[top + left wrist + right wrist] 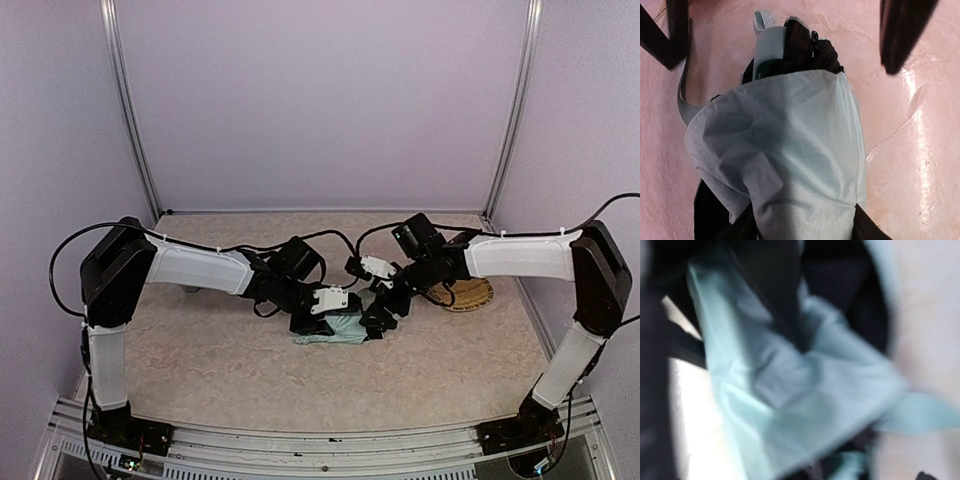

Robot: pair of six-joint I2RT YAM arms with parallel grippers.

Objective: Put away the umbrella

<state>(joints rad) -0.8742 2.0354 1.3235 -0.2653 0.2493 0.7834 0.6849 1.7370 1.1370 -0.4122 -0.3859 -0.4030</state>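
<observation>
The umbrella [340, 330] lies lengthwise under the left end effector [318, 322], fingers [900, 30] closed on it. The right end effector [380, 316] crowds its other end; its grip is open.

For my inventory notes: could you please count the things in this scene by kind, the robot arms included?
Umbrella: 1
Woven tray: 1
Robot arms: 2, the left arm and the right arm
Total: 4
</observation>
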